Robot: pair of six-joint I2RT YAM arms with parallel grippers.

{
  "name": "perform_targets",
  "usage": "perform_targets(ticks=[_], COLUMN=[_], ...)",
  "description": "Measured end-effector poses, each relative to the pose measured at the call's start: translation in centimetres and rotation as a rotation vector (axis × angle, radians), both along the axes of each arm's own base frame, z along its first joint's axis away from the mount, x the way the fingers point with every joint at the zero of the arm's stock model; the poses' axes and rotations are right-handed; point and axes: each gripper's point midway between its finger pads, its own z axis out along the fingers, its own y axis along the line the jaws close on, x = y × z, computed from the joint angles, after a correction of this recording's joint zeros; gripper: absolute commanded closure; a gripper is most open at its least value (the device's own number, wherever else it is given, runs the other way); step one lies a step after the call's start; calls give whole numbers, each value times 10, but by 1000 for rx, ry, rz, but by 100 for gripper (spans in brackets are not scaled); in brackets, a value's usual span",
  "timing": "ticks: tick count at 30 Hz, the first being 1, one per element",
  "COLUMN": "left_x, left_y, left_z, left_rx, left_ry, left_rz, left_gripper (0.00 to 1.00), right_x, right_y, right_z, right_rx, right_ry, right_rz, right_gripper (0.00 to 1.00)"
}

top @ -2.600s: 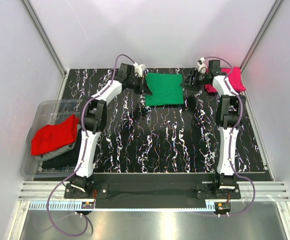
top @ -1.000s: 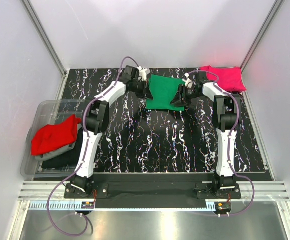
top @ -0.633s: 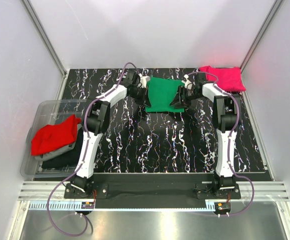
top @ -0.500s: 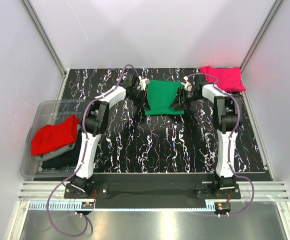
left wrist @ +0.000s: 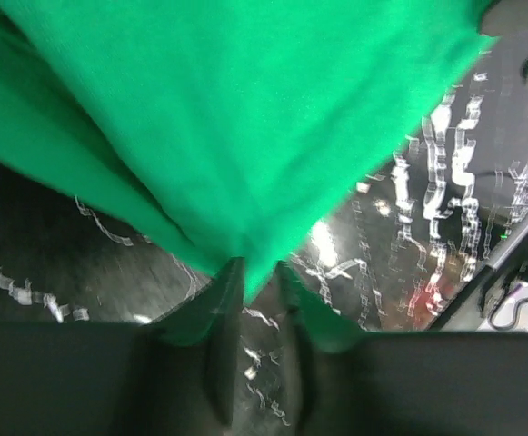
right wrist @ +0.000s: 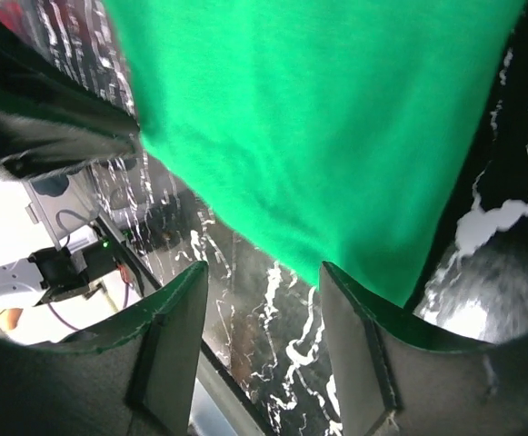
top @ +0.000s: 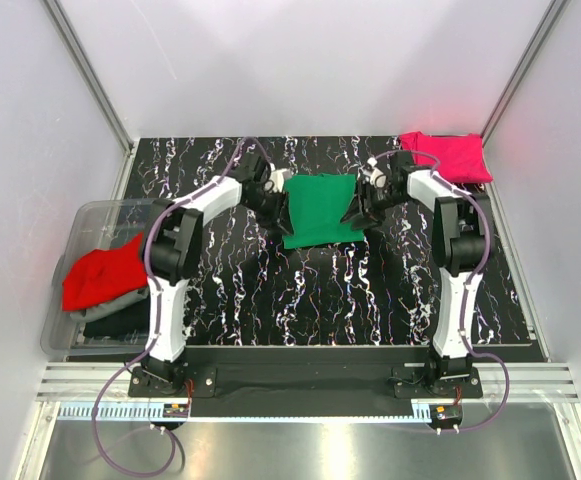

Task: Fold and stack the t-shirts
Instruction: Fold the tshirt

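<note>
Free: we count the near half of the table (top: 310,300), open marble between the two arms.
Obstacles: we list the green shirt (top: 320,208) at centre back, with the left gripper (top: 273,200) and right gripper (top: 360,208) at its side edges. The pink shirt (top: 452,155) fills the back right corner. The clear bin (top: 95,215), holding the red shirt (top: 105,272), sits at the left edge.

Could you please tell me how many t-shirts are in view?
5: green mid-table, magenta far right corner, red, grey and black piled in the bin; more may hide underneath.
</note>
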Motion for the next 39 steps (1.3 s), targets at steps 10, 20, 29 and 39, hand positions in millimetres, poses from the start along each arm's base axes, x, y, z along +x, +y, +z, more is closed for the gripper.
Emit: perform_targets(ticks=[10, 20, 29, 39], left_x=[92, 163, 179, 209], left_y=[20, 55, 52, 45], left_z=[145, 98, 16, 28], left_rx=[-43, 22, 44, -36], left_ry=[-446, -492, -380, -455], left_rz=[66, 139, 138, 173], left_gripper=[27, 34, 35, 37], right_x=[73, 132, 136, 140], right_y=[-1, -16, -30, -33], right_z=[100, 64, 27, 24], right_rx=[-27, -121, -181, -196], right_ry=[-376, -474, -438, -455], right_rz=[1, -4, -3, 8], right_gripper=[36, 38, 37, 35])
